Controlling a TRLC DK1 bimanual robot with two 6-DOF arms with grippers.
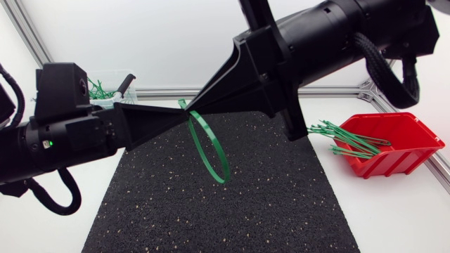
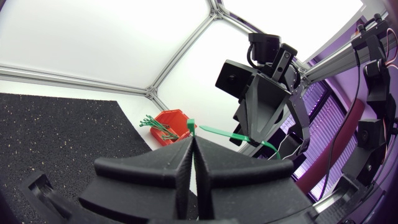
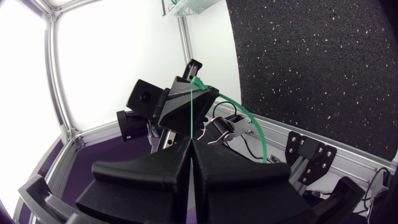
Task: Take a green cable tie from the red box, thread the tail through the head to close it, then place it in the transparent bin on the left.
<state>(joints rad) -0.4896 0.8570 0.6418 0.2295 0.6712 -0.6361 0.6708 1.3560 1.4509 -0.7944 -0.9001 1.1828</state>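
Nearest to us lies a black rubbery mat (image 1: 211, 218), flecked with pale specks, covering the middle of the white table (image 1: 394, 211). Above its far part our two grippers meet tip to tip: the left gripper (image 1: 181, 113) enters from the left, the right gripper (image 1: 191, 105) from the far right, each a matte black wedge. Both are clamped flat on the green cable tie (image 1: 223, 176), the left beside its small square head, the right on the thin tail, and the band hangs below them as a narrow oval loop clear of the mat. We cannot tell whether the tail has latched through the head. We judge the tie very light, smooth and slippery, a springy plastic ribbon that bends easily along its length yet wants to straighten; a hold close to the head and close to the tail tip looks safest. Farther right sits the red box (image 1: 411, 137), glossy hard plastic, open-fronted, with loose ties (image 1: 344, 140) spilling over its lip. Farthest left stands the transparent bin (image 1: 121, 83), holding other ties (image 1: 100, 90).
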